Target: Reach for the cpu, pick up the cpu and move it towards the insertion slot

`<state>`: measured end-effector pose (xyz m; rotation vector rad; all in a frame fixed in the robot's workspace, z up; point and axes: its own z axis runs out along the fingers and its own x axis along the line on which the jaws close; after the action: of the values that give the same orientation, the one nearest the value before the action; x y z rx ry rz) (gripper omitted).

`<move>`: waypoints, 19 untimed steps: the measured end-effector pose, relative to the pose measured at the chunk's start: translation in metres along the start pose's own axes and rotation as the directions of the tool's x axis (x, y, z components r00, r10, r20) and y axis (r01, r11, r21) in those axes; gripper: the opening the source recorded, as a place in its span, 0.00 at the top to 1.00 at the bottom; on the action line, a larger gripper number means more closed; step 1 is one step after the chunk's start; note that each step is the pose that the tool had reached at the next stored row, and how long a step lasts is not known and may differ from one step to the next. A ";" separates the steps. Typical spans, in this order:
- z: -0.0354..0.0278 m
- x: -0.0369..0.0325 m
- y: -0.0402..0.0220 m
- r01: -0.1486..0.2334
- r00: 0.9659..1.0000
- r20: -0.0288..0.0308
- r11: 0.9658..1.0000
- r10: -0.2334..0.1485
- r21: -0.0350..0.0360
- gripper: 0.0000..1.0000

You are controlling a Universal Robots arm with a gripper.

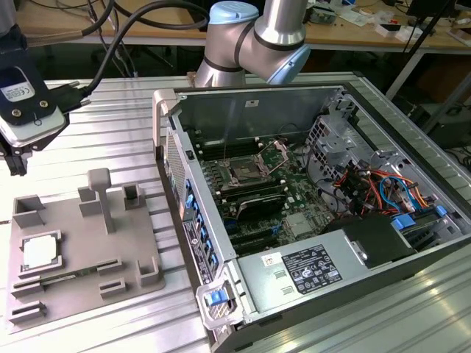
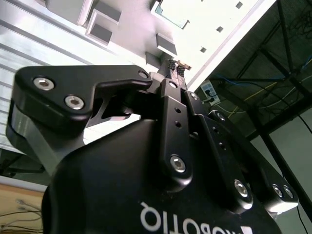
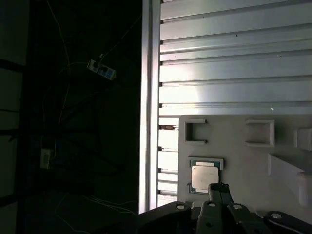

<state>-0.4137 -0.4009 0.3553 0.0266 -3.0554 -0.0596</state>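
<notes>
The cpu (image 1: pixel 40 252), a small pale silvery square chip, lies flat in a recess of the gray fixture plate (image 1: pixel 81 235) on the exterior view's left. In the first wrist view the cpu (image 3: pixel 204 176) lies just beyond my gripper (image 3: pixel 220 187), whose fingers are pressed together with nothing between them. The gripper hangs above the plate, clear of the chip. In the second wrist view the shut fingertips (image 2: pixel 171 67) point at the plate (image 2: pixel 129 34). The insertion slot (image 1: pixel 243 173), a silver-framed socket with a dark centre, sits on the motherboard inside the open computer case.
The open computer case (image 1: pixel 309 198) fills the exterior view's right, with a tall side wall (image 1: pixel 176 184) facing the plate. Upright posts (image 1: pixel 101 195) and small blocks stand on the plate. The arm's wrist (image 1: pixel 26 110) hangs at the left, trailing cables. The slatted table's edge (image 3: pixel 151 122) runs beside the plate.
</notes>
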 end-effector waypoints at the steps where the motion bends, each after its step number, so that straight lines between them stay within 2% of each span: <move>1: 0.0001 0.0000 0.0000 0.000 1.000 0.000 1.000 0.000 0.000 0.89; 15: 0.0014 0.0009 -0.0001 0.000 1.000 -0.006 1.000 0.000 0.000 0.89; 19: 0.0019 0.0044 0.0000 0.000 1.000 -0.007 1.000 0.000 0.000 0.89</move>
<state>-0.4183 -0.4009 0.3538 0.0265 -3.0487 -0.0596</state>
